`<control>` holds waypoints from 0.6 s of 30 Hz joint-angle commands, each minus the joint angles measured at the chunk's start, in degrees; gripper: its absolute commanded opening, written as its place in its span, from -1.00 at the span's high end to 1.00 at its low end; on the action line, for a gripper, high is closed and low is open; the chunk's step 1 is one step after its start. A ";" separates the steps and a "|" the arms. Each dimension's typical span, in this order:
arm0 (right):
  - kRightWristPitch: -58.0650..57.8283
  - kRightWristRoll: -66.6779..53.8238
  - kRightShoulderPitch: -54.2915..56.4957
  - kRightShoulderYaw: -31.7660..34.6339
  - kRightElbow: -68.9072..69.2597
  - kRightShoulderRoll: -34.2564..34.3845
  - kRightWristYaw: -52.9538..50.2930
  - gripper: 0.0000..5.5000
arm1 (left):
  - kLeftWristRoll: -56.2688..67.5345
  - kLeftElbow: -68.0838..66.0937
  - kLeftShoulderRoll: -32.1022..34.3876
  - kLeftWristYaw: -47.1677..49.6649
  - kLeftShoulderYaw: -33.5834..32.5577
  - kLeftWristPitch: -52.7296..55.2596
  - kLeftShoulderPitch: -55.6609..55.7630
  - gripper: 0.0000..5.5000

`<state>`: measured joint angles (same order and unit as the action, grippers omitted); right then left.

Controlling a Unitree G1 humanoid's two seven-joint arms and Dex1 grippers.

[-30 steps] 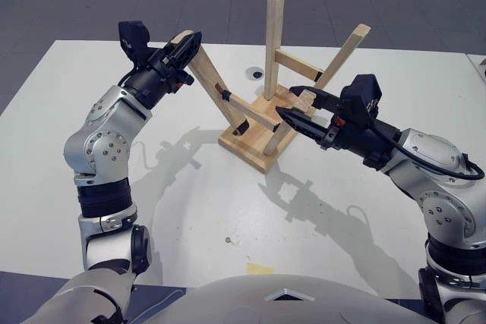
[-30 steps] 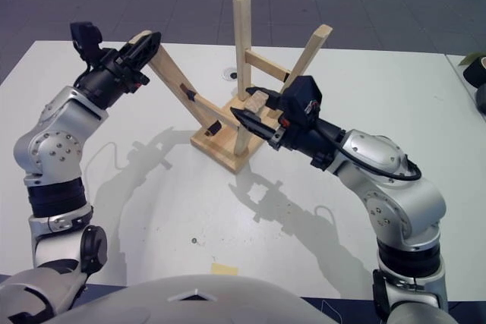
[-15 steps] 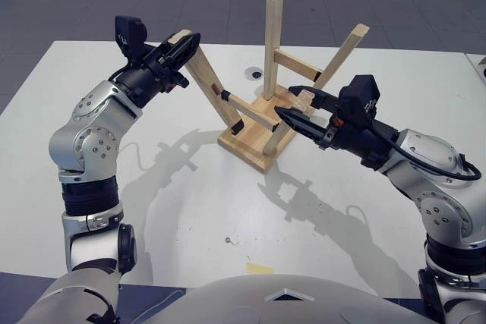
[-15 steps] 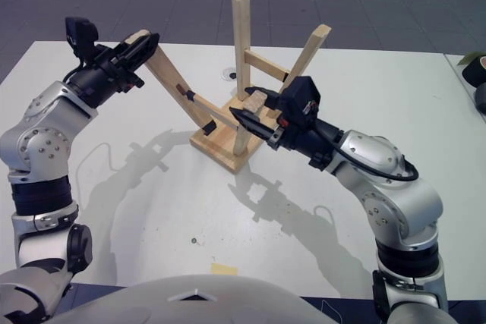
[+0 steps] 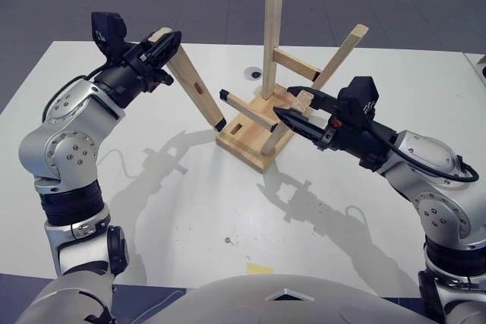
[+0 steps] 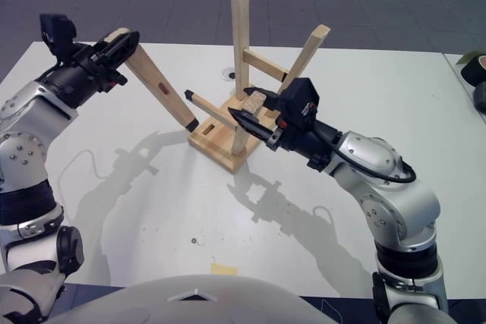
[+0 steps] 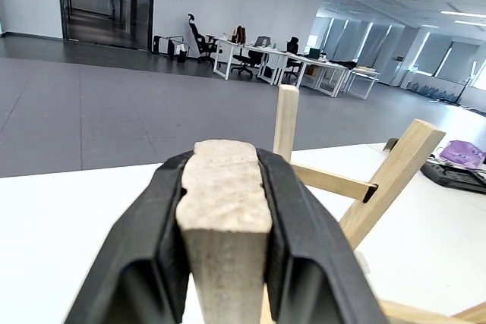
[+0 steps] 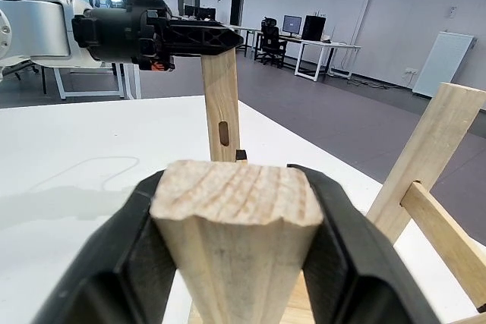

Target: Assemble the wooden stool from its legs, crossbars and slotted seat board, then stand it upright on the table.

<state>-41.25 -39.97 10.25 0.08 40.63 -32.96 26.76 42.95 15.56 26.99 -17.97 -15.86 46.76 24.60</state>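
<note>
The stool lies upside down, its slotted seat board (image 5: 250, 147) flat on the white table. One leg (image 5: 271, 36) stands upright on it, another (image 5: 343, 52) leans right, and a crossbar (image 5: 298, 65) joins them. My left gripper (image 5: 168, 42) is shut on the top end of a third leg (image 5: 191, 81), which slants down to just left of the board. A second crossbar (image 5: 249, 110) juts left with its dark tip free of that leg's slot. My right gripper (image 5: 292, 105) is shut on the top end of the fourth leg (image 5: 305, 99), seen close up as a leg end (image 8: 235, 202).
A round hole (image 5: 257, 73) is in the table behind the stool. A yellow scrap of tape (image 5: 260, 268) lies near the front edge. Dark objects (image 6: 478, 73) sit off the table's far right. Bare table (image 5: 190, 202) stretches in front of the stool.
My left arm has swung left with its leg. The leg's slot has come off the crossbar's tip and its lower end has left the seat board. The right arm has held still.
</note>
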 commanded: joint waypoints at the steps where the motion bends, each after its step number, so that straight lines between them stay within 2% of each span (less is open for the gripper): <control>1: -3.85 1.18 -3.43 -2.35 -2.73 -0.98 -0.49 0.25 | -2.45 0.40 -1.67 1.17 2.63 -0.58 -2.03 0.63; 5: -3.77 1.10 -3.35 -2.52 -2.85 -1.16 -0.47 0.25 | -1.75 -0.02 -3.11 2.48 0.47 -1.40 -1.07 0.63; 11: -3.66 1.09 -3.67 -2.61 -2.85 -1.05 -0.70 0.25 | 1.59 -1.47 -1.87 2.52 -4.58 -0.61 4.85 0.63; 18: -3.42 1.10 -3.75 -2.84 -2.95 -0.88 -1.00 0.25 | 6.18 -2.28 -3.67 1.55 -3.40 3.56 1.98 0.63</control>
<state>-40.54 -39.91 10.12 -0.45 40.57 -32.98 26.20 49.19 14.11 23.38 -16.41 -19.96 49.49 27.80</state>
